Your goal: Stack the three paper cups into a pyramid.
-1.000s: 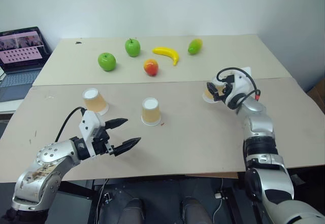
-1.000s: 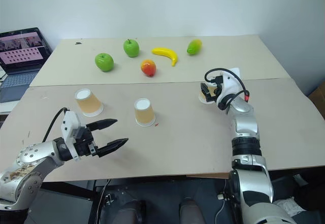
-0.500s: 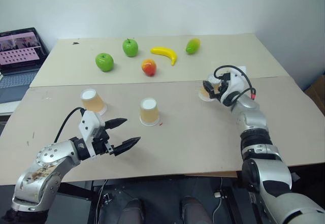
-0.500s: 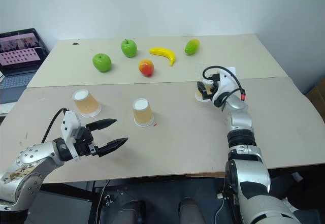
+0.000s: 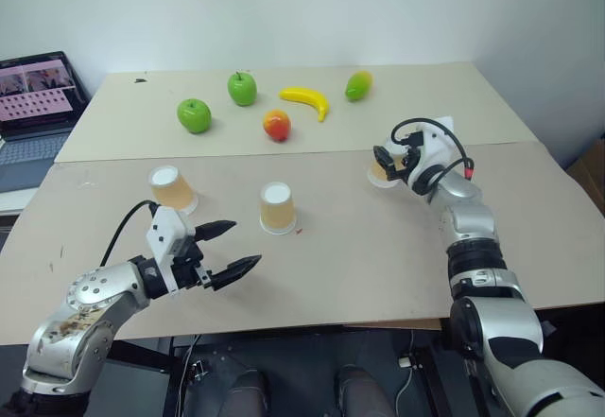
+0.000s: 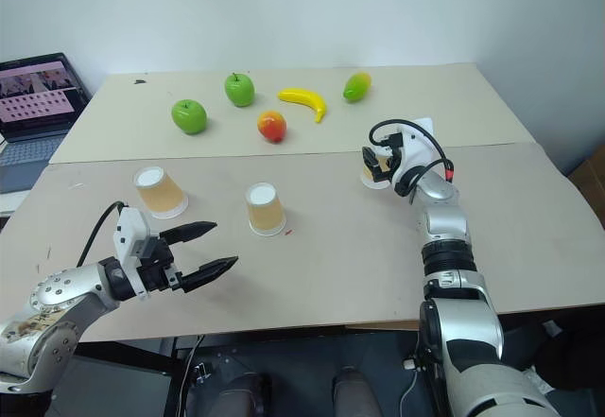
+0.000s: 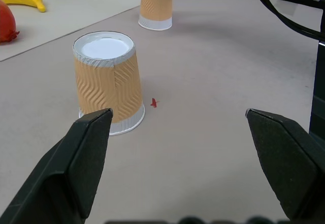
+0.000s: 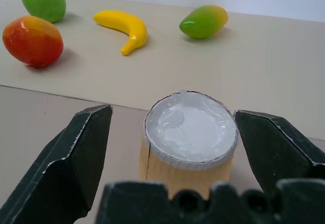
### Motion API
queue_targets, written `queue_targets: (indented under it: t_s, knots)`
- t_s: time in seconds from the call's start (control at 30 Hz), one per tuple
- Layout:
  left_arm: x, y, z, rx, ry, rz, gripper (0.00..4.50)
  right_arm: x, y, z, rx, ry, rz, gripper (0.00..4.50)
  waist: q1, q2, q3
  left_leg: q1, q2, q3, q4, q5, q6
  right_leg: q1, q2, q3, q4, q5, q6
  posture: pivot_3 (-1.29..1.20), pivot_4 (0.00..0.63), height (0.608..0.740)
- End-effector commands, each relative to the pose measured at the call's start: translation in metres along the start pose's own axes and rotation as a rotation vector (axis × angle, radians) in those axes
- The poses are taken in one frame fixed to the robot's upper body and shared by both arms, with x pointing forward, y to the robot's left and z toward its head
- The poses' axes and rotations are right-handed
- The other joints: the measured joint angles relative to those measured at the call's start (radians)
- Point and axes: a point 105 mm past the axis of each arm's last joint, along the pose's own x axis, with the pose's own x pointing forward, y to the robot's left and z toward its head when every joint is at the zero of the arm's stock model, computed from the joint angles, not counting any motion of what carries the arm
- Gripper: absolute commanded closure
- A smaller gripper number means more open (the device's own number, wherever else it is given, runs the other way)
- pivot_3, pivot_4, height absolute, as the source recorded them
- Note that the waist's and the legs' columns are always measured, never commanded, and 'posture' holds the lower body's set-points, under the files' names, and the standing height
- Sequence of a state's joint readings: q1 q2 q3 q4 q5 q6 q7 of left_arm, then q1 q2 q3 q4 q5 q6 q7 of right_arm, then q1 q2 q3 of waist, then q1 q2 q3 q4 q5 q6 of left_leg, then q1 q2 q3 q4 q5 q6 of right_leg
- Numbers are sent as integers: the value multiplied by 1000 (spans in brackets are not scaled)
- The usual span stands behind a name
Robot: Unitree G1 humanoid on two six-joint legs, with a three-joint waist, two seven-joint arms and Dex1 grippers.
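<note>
On the near counter [image 5: 359,266] stand three paper cups, all upside down and apart, none stacked: the left cup [image 5: 173,188], the middle cup [image 5: 277,207] and the right cup [image 8: 187,138]. No writing or brand shows on them. Farther back lie two green apples [image 5: 195,114], one red-orange fruit [image 5: 276,125], one banana [image 5: 305,101] and one mango [image 5: 358,85]. Right hand [image 8: 172,132] is spread wide around the right cup, not gripping. Left hand [image 5: 227,249] hovers released, near the middle cup. At far left sits one laptop [image 5: 36,100].
</note>
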State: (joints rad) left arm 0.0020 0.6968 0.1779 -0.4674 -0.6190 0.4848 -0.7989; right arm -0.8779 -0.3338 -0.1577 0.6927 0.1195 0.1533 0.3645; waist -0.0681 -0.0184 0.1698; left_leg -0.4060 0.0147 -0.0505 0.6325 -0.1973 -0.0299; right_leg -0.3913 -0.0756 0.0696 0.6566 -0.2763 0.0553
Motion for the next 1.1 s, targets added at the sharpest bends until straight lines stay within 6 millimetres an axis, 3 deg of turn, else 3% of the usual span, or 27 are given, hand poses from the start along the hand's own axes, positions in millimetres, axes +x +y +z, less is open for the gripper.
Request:
queue_targets:
  t_s: [0.03, 0.63, 0.77, 0.97, 1.1]
  knots:
    - [-1, -2, 12, 44, -27, -7, 0, 1, -3, 17, -22, -59, -6, 31, 0, 0, 0, 0, 0, 0, 0, 0, 0, 0, 0, 0, 0, 0, 0, 0, 150, 732]
    - [-3, 0, 13, 45, -24, 5, 0, 3, 1, 9, 6, -43, 1, 31, 0, 0, 0, 0, 0, 0, 0, 0, 0, 0, 0, 0, 0, 0, 0, 0, 150, 732]
    - [-2, 0, 14, 46, -27, 6, 0, 2, 0, 9, 6, -41, 1, 1154, -1, 0, 0, 0, 0, 0, 0, 0, 0, 0, 0, 0, 0, 0, 0, 0, 150, 732]
    - [-1, -2, 16, 42, -36, 3, 0, 0, -5, 7, 0, -30, -11, 1154, -1, 0, 0, 0, 0, 0, 0, 0, 0, 0, 0, 0, 0, 0, 0, 0, 150, 732]
    - [0, 0, 13, 39, -32, 8, 0, -1, -9, 16, -7, -52, -12, 1154, 0, 0, 0, 0, 0, 0, 0, 0, 0, 0, 0, 0, 0, 0, 0, 0, 150, 732]
